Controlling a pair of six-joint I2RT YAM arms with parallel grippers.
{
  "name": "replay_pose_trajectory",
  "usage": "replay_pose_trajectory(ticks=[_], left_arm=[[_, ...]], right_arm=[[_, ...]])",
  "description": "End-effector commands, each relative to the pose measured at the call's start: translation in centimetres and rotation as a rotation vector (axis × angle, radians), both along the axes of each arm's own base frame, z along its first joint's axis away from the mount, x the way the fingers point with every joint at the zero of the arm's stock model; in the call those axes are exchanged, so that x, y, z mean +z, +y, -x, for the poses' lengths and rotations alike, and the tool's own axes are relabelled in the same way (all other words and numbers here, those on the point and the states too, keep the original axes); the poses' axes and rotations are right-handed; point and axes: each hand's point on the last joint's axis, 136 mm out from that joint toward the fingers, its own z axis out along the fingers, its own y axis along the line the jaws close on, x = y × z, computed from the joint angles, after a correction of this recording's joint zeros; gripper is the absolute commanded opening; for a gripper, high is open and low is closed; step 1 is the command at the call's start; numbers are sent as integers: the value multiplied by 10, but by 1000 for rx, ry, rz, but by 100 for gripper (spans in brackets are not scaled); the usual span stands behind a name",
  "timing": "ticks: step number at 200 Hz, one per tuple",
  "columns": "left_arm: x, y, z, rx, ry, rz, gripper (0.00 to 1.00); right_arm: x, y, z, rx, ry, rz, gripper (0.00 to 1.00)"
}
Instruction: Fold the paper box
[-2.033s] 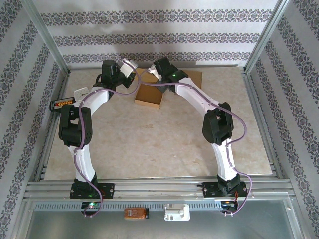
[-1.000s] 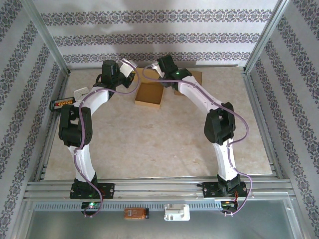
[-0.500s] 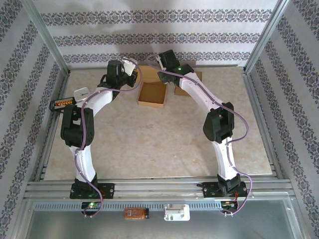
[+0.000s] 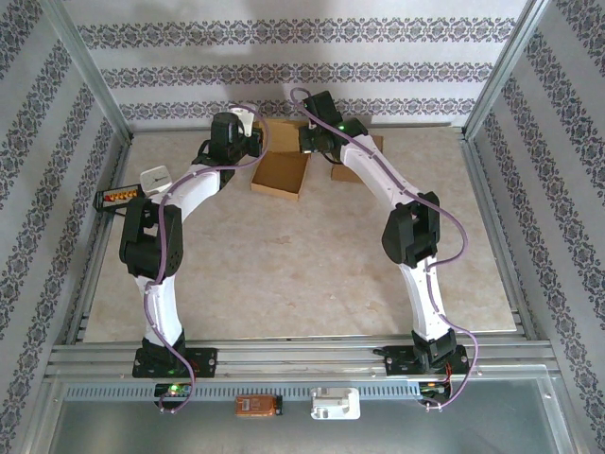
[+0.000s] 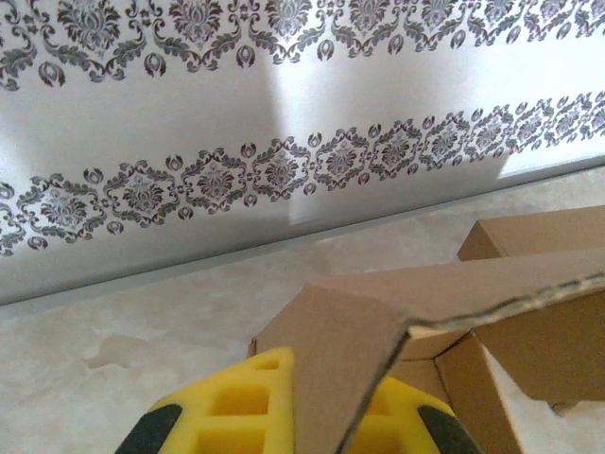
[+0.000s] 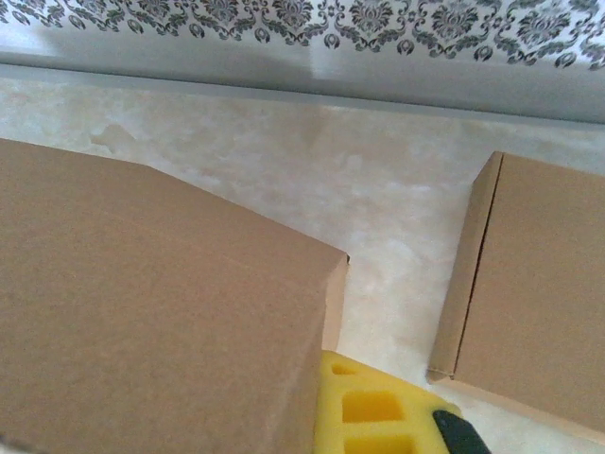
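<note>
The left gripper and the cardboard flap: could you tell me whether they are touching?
Touching: the left wrist view shows the cardboard flap clamped between the left gripper's yellow pads, no gap.

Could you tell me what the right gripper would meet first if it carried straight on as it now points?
Probably the table, since the right gripper points into the gap between the paper box it holds and the second cardboard piece; beyond that, the back wall. Depth is unclear.
</note>
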Motion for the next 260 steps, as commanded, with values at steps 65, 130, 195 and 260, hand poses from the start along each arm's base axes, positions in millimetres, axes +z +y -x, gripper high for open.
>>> replay_pose_trajectory(ticks=[65, 130, 195, 260], left_arm=[[-4, -24, 11, -60, -11, 121, 0], [-8, -26, 17, -67, -6, 177, 0], [7, -24, 22, -68, -28, 171, 0], [-10, -24, 30, -66, 15, 178, 0]], right_arm=[[-7, -5, -16, -134, 19, -151, 2], [13, 3, -32, -192, 6, -289, 3], [11, -1, -33, -193, 27, -306, 2], [-20, 6, -16, -112, 5, -242, 2]])
